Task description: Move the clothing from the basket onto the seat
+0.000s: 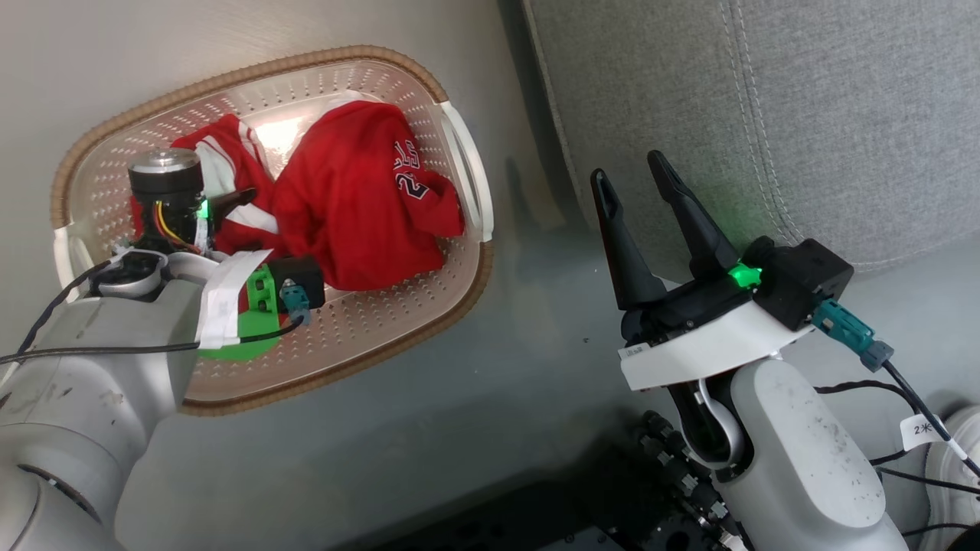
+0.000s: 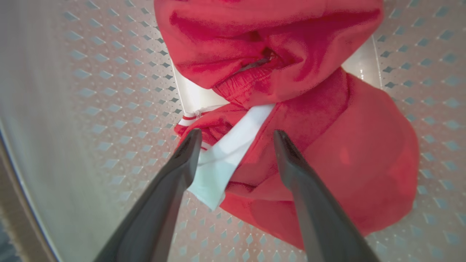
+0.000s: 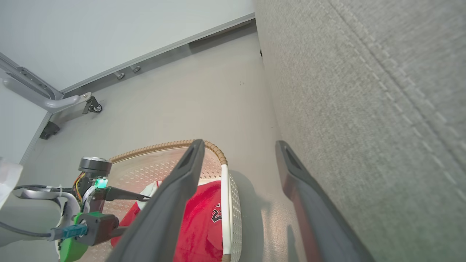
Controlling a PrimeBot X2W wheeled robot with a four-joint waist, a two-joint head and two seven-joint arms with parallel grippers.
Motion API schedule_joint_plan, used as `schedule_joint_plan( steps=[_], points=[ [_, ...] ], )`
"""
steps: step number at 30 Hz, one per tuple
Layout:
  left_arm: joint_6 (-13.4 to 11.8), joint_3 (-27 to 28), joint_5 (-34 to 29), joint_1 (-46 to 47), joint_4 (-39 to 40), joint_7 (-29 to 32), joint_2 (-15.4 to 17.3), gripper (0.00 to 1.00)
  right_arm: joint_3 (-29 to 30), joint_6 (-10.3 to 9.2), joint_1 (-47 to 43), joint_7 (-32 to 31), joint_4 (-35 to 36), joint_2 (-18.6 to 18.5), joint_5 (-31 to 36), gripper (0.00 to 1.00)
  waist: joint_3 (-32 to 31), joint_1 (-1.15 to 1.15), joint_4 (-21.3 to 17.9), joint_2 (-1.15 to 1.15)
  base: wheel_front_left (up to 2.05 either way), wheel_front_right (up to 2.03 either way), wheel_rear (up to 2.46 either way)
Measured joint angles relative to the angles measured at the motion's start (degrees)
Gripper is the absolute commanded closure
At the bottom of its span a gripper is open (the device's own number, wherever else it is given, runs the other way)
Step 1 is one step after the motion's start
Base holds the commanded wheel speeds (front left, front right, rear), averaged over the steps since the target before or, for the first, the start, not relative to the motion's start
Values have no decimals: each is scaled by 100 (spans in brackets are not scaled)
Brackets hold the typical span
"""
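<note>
Here, the clothing (image 2: 291, 109) (in the basket (image 2: 109, 109)) lies just before the left gripper (image 2: 236, 133), fingers (image 2: 174, 174) parted.

The floor (image 3: 189, 94) is smooth and pale grey-beige, evenly lit, with only soft shadows on it. At its far edge a dark baseboard (image 3: 171, 51) runs under a plain pale wall (image 3: 109, 29). A grey metal frame (image 3: 40, 94) on a small caster wheel (image 3: 96, 107) stands near that wall.

The left arm (image 1: 92, 367) comes in from seven o'clock in the head view, its wrist turned down, and the left gripper (image 2: 236, 134) has its jaws spread wide. The right gripper (image 1: 629, 170) sits toward four o'clock, fingers aimed at eleven o'clock, jaws equally wide apart
</note>
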State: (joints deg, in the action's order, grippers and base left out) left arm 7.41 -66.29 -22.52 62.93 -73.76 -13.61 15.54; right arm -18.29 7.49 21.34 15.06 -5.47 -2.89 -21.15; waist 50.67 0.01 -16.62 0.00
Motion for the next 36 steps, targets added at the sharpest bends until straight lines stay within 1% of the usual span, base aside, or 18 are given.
schedule_joint_plan(
  steps=[3, 5, 8, 12, 16, 19, 24, 28, 29, 30, 36],
  points=[
    [8, -347, 187, 3, -5, 221, 134, 0, -76, 0, 15, -1, 13, -1, -76, 0, 112, 0, -124, 0, 0, 0, 0],
    [8, -541, 315, 4, -7, 474, 209, 0, -131, 0, 19, 0, 16, -1, -130, 0, 183, 0, -206, 0, 0, 0, 0],
    [8, -649, 549, 7, -9, 792, 267, 0, -257, 1, 26, 0, 14, 0, -170, 0, 256, 0, -331, 0, 0, 0, 0],
    [8, -700, 619, 44, -4, 1147, 301, 0, -346, 0, 44, 0, 59, -1, -281, 0, 384, 0, -464, 0, 0, 0, 0],
    [8, -704, 341, -27, -4, 1416, 366, 0, -450, 0, 68, 0, 102, 2, -341, 0, 503, -1, -596, 0, 0, 0, 0],
    [8, -705, 292, -138, -3, 1671, 376, 0, -459, 0, 55, 0, 136, 2, -341, 0, 589, -1, -669, 0, 0, 0, 0],
    [8, -709, 613, -167, -2, 2453, 330, 0, -419, 0, -1, 0, 226, 3, -339, 0, 681, -1, -691, 0, 0, 0, 0],
    [8, -708, 799, -187, -1, 2730, 274, 0, -375, 0, -85, 0, 276, 3, -341, 0, 719, -1, -688, 0, 0, 0, 0],
    [8, -708, 838, -192, 1, 2787, 267, 87, -360, 0, -102, 0, 275, 1, -341, 0, 721, -1, -689, 0, 0, 0, 0],
    [8, -708, 840, -195, -2, 2789, 259, 100, -355, 0, -104, 0, 275, 0, -341, 0, 722, -1, -690, 0, 0, 0, 0],
    [8, -709, 846, -243, -10, 2765, 265, 100, -352, 0, -102, 0, 264, 1, -349, 0, 712, -1, -699, 0, 0, 0, 0]
  ],
)
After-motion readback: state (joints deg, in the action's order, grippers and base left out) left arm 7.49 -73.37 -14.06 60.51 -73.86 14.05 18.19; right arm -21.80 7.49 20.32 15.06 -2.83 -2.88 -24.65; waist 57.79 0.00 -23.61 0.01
